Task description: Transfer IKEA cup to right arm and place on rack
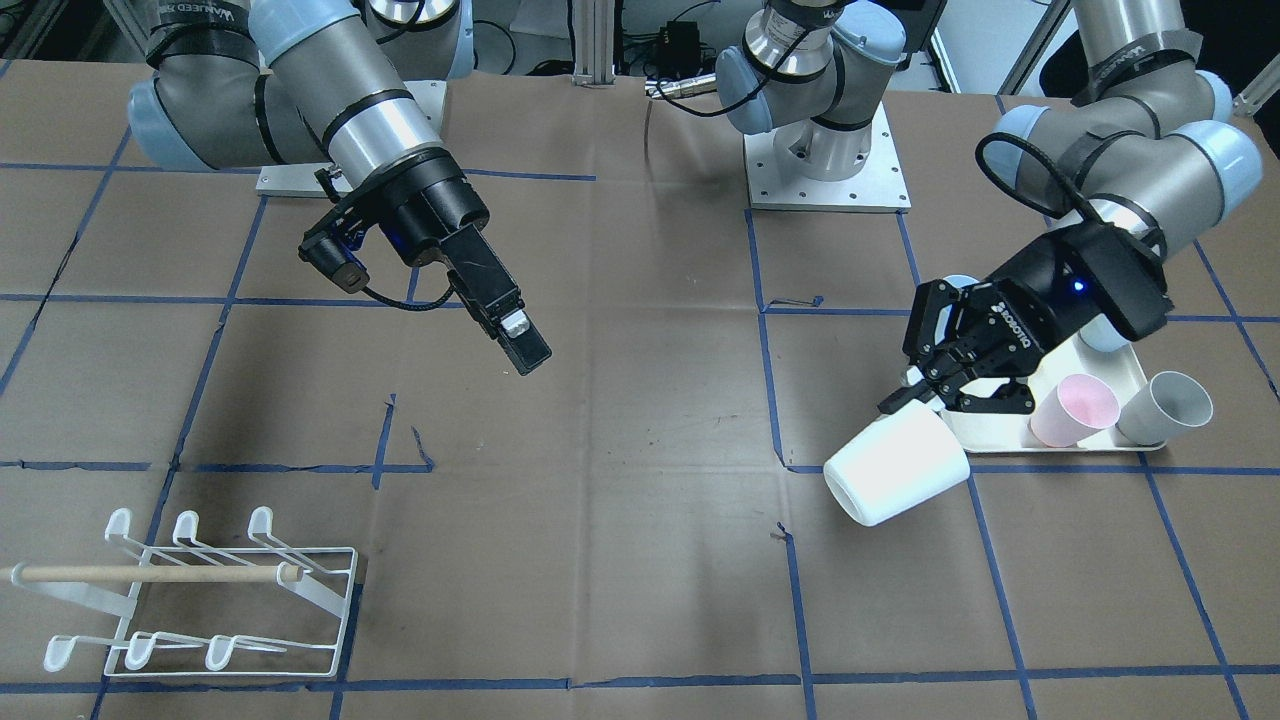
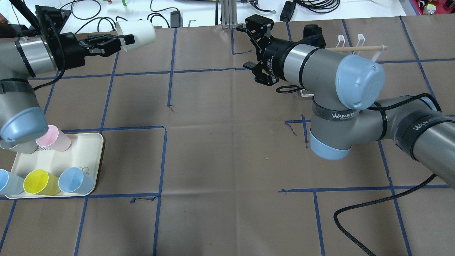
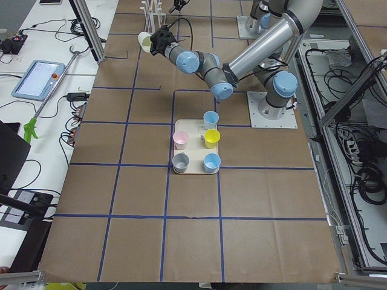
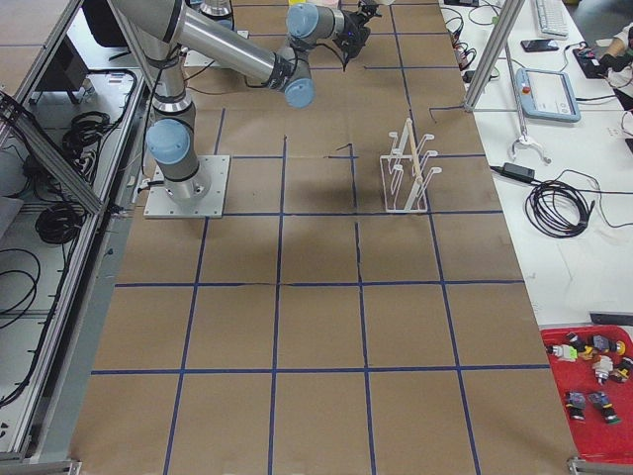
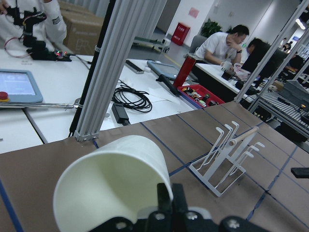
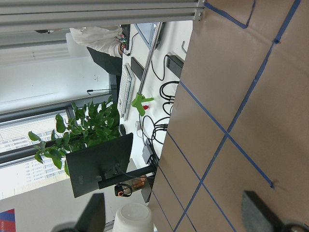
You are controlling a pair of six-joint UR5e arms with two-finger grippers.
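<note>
Risking a twist or a drop at hand-over: gripping the white tapered plastic cup [image 1: 895, 465] by one wall only, near what looks like the mouth. Carried on its side in the left gripper [image 1: 935, 385], aloft just beyond the cream rectangular tray [image 2: 81, 149], closed end pointing away from the tray. Black fingers [image 5: 166, 198] drawn narrow on that wall, one apparently inside.

Farther from the tray, well apart: right gripper [image 2: 245, 48] spread wide, holding nothing. Could knock the cup loose if brought in misaligned.

Farthest from the tray: low white wire rack [image 1: 200, 573], bare of cups.
</note>
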